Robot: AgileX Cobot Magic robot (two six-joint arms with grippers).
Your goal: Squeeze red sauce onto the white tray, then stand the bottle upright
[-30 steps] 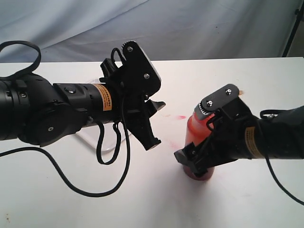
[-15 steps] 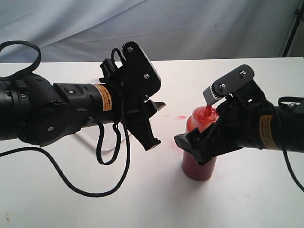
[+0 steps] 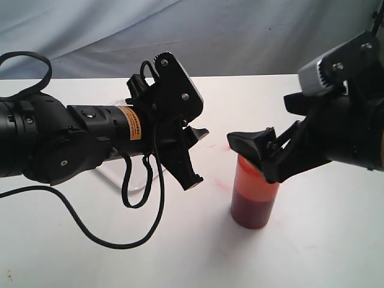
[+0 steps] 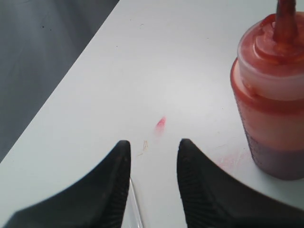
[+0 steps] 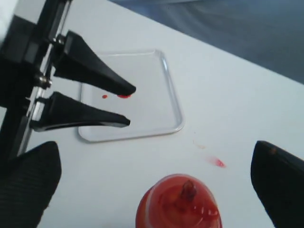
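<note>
While both my arms hang over the white table (image 3: 312, 258), my left arm (image 3: 60, 141) takes up the most room, reaching in low from the left with a loose black cable (image 3: 90, 231) trailing beneath it. My right gripper (image 3: 258, 119) is above the bottle with its jaws spread wide; they stand well clear on either side and grasp nothing. My left gripper (image 3: 201, 157) is released too, with a narrow gap between its ribbed fingers (image 4: 199, 190) and bare table and the tray's rim showing through it. The white tray (image 5: 176, 114) lies flat on the table under my left arm and gripper, well apart from the bottle. The bottle (image 3: 255, 192) stands upright on the table, right of the middle in the exterior view and touched by neither gripper. Dark sauce fills its lower part, and the plastic above is tinted orange. Its red nozzle (image 5: 188, 190) points straight up. An orange label (image 3: 134, 123) wraps my left arm near the wrist, but its dark print is too small to read. On the tray the red sauce (image 5: 124, 97) sits as a small glossy blob with a tinier dot beside it. A faint pinkish smear (image 5: 218, 163) marks the table between tray and bottle.
</note>
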